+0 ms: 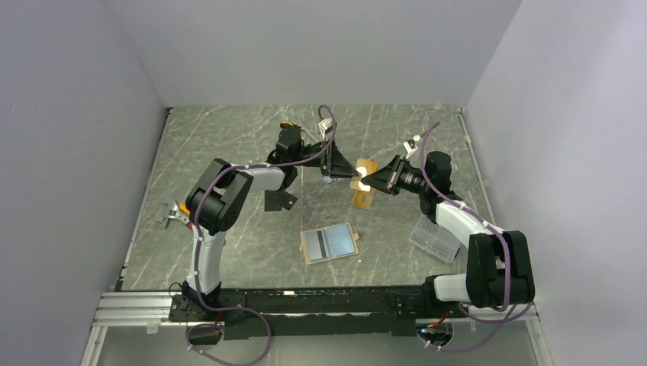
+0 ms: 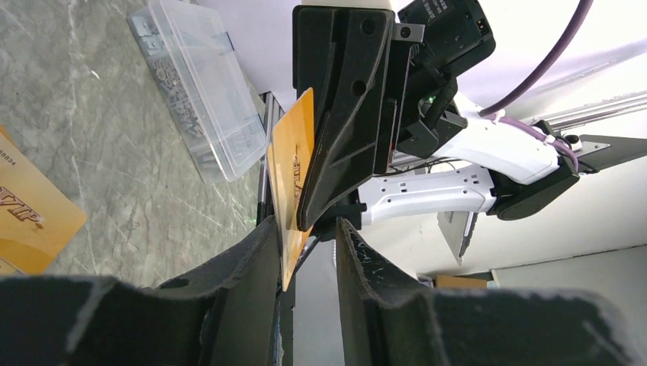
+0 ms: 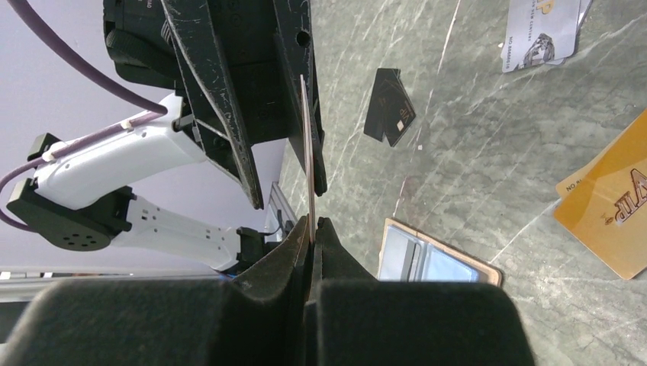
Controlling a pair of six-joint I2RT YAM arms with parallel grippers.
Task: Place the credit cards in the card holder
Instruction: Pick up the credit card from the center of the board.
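Observation:
An orange card [image 2: 290,171] stands on edge in mid-air between the two grippers. My right gripper [image 3: 313,229] is shut on one end of it; it shows edge-on in the right wrist view [image 3: 309,168]. My left gripper [image 2: 305,244] is open, its jaws astride the card's other end. The card lies against one finger and a gap shows to the other. In the top view the grippers, left [image 1: 341,169] and right [image 1: 371,181], meet above the table's middle. The tan card holder [image 1: 329,242] lies open, blue panels up.
A second orange card [image 1: 364,198] lies flat under the grippers. A black card [image 1: 278,200] lies to the left. Silver-grey cards [image 3: 542,30] lie beyond it. A clear plastic box [image 1: 433,238] sits at the right, beside the right arm.

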